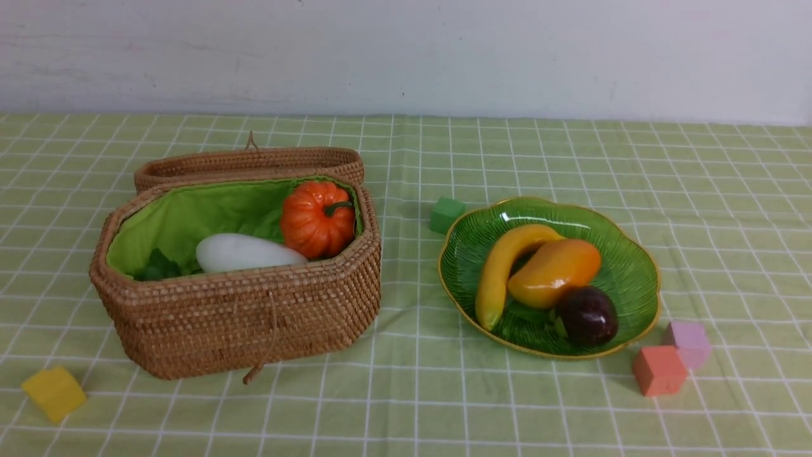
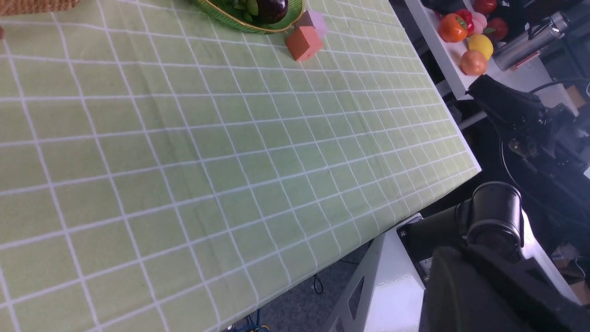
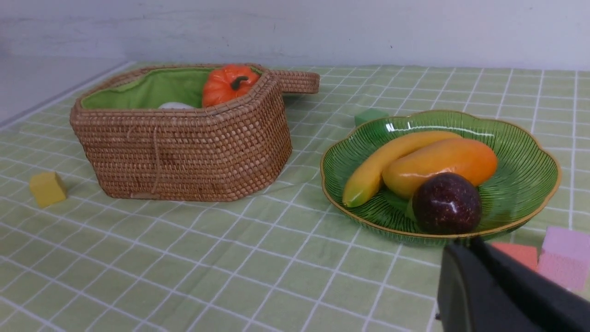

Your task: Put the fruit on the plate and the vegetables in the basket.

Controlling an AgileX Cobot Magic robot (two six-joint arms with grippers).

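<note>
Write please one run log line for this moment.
plate: banana, mango, purple fruit | basket: pumpkin, radish | sorting looks done
</note>
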